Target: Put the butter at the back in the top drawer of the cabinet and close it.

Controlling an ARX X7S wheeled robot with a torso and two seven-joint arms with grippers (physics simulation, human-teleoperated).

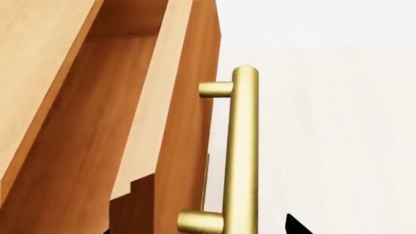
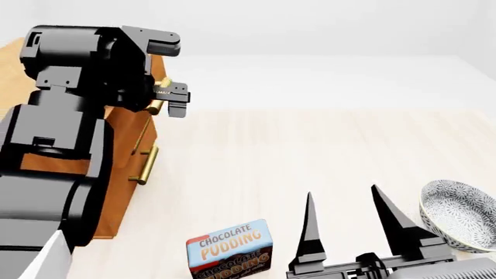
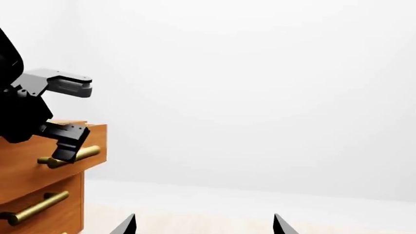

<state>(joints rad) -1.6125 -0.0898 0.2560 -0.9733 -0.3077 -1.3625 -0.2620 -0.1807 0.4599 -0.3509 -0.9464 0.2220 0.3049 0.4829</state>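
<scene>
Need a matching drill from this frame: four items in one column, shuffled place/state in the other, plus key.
Items
1. left end effector
2. right end effector
3. pudding box
4. patterned bowl

Places/states
A. at the head view's right edge, on the pale floor
B. at the top drawer's brass handle
C. open, empty, pointing out over bare floor
D. lying on the floor between the cabinet and the right arm

Pairs: 1-B, 2-C, 3-D, 4-A
</scene>
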